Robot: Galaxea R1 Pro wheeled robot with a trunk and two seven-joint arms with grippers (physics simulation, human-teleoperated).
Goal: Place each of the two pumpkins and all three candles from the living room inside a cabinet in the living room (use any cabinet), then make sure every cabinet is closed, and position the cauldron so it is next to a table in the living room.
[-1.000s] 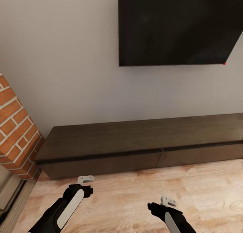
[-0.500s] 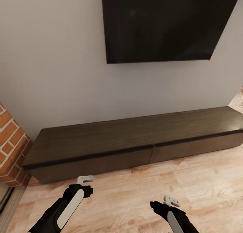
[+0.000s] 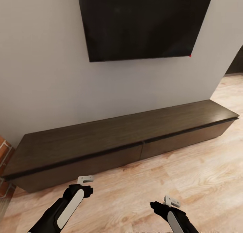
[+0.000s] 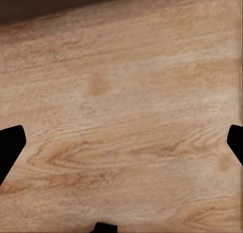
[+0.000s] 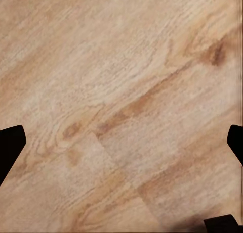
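Nearest in the head view, the two arms reach forward low over the floor [image 3: 189, 172], a pale wood-grain plank surface. The left gripper [image 3: 85, 179] shows as a small white piece at the end of a black-and-white forearm, and the right gripper [image 3: 171, 201] sits a little closer to the camera on the other side; both hang above bare planks, well apart from each other and short of the furniture. In the left wrist view the dark fingertips [image 4: 11, 144] stand at opposite edges of the picture, so the jaws are spread wide with nothing between them but floor. The right wrist view gives the same reading: its fingertips [image 5: 10, 142] sit far apart at the picture's edges, jaws released and empty over the grain. Beyond the arms lies the cabinet [image 3: 111, 138], a low dark-brown unit set against the wall [image 3: 44, 74]. Its long axis runs along the wall, slanting in the head view from near on the left to farther away on the right, and its flat top is bare. Two plain fronts face the robot, meeting at a seam near the middle, and both sit flush and closed. A sliver of brick [image 3: 4, 152] shows at the cabinet's left end. Above the cabinet a black screen [image 3: 141, 22] hangs on the wall.
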